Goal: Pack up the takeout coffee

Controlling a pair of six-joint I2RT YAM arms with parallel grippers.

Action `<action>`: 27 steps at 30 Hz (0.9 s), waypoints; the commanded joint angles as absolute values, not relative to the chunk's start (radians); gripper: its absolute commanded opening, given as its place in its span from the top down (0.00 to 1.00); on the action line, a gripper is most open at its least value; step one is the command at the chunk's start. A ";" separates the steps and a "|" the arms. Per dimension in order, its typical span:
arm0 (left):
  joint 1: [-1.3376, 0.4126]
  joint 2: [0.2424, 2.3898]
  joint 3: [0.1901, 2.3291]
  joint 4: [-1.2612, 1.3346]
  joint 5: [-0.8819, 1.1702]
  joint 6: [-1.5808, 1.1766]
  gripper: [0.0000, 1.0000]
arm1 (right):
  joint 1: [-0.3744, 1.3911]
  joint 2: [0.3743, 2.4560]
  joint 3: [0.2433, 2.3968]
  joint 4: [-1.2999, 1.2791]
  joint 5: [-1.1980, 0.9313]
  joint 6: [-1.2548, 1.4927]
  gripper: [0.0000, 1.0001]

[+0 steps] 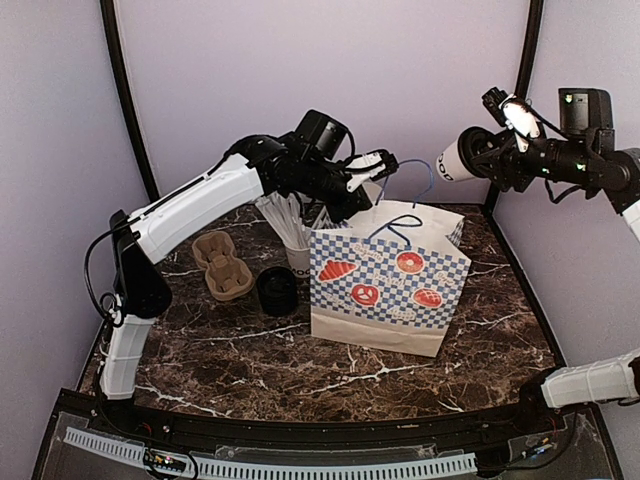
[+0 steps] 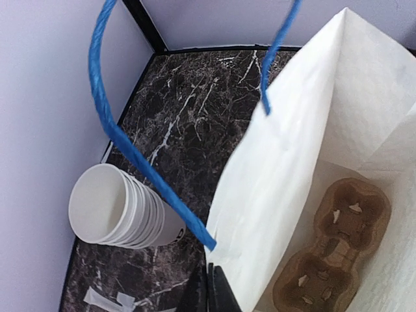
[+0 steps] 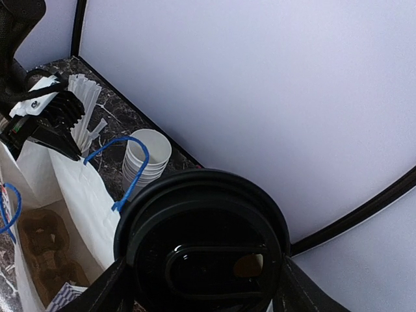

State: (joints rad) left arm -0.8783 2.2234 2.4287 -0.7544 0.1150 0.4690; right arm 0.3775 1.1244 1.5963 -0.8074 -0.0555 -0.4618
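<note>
While the left end effector is pinched tight on the top edge of the white paper bag with blue checks, the bag stands in the middle of the dark marble desk. The right end effector holds the small white paper cup with dark letters in the air over the far right corner, fingers wrapped around it. The round black plastic lid is on the cup. A brown pulp cup carrier lies inside the bag.
</note>
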 commanded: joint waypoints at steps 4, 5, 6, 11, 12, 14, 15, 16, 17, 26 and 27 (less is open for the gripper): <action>-0.928 2.115 2.425 -0.796 0.088 0.426 1.00 | 0.371 1.131 1.704 -0.780 -0.106 -0.440 0.38; -0.932 2.102 2.430 -0.798 0.087 0.410 1.00 | 0.371 1.140 1.745 -0.791 -0.127 -0.439 0.38; -0.940 2.094 2.431 -0.801 0.087 0.376 1.00 | 0.371 1.151 1.788 -0.805 -0.152 -0.437 0.38; -0.979 2.022 2.418 -0.799 0.083 0.289 1.00 | 0.373 1.185 1.901 -0.863 -0.381 -0.432 0.37; -0.983 2.008 2.418 -0.799 0.082 0.267 1.00 | 0.374 1.189 1.907 -0.884 -0.445 -0.438 0.37; -0.989 1.994 2.417 -0.803 0.079 0.238 1.00 | 0.379 1.187 1.912 -0.927 -0.557 -0.466 0.36; -0.990 1.988 2.413 -0.804 0.077 0.230 1.00 | 0.384 1.185 1.919 -0.951 -0.599 -0.481 0.36; -0.990 1.978 2.409 -0.805 0.067 0.216 1.00 | 0.393 1.183 1.926 -0.976 -0.630 -0.497 0.36; -0.991 1.973 2.397 -0.805 0.062 0.203 1.00 | 0.401 1.180 1.932 -1.012 -0.667 -0.512 0.36; -1.003 1.938 2.302 -0.758 0.056 0.148 1.00 | 0.453 1.118 1.857 -1.149 -0.826 -0.626 0.35; -1.005 1.937 2.298 -0.752 0.059 0.144 1.00 | 0.455 1.114 1.859 -1.153 -0.834 -0.626 0.35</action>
